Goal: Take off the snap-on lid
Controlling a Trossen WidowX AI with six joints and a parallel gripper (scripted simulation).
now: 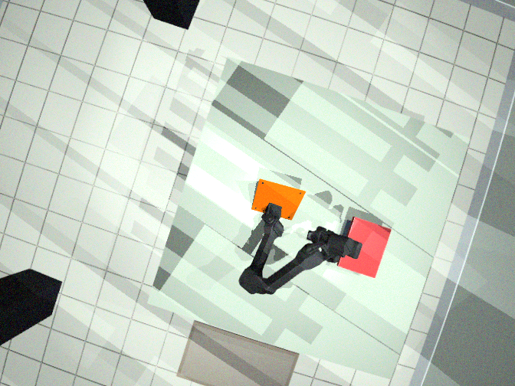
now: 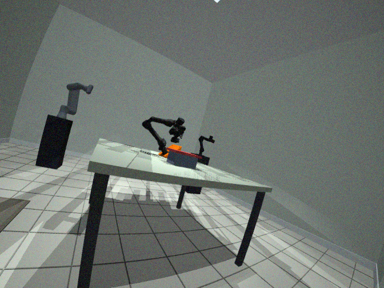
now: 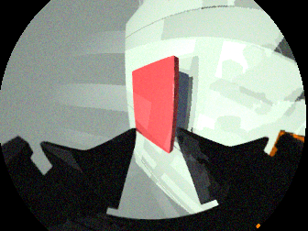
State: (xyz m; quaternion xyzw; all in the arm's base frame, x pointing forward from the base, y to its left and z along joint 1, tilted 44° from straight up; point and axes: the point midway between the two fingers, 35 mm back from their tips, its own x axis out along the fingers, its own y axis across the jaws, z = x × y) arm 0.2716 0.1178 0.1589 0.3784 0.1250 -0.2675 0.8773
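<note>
The storage box (image 2: 182, 161) (image 3: 185, 98) is dark grey-blue and stands on the table (image 1: 332, 137) (image 2: 130, 164). Its red snap-on lid (image 1: 371, 249) (image 2: 186, 152) (image 3: 153, 103) sits on top of it. My gripper (image 1: 356, 248) (image 2: 176, 139) (image 3: 157, 132) is open and empty. It hangs some way above the lid's edge nearest the arm and points down at it. In the wrist view the lid shows between the two dark fingers, apart from them. The arm's orange base plate (image 1: 278, 198) (image 2: 175, 147) (image 3: 280, 139) is fixed to the table beside the box.
A grey arm on a black pedestal (image 2: 54, 140) stands on the floor to the left. A small dark arm (image 2: 204, 144) stands behind the table. A brown mat (image 1: 237, 357) lies on the floor by the table's near edge. Black pedestals (image 1: 24, 299) (image 1: 172, 10) stand off the table.
</note>
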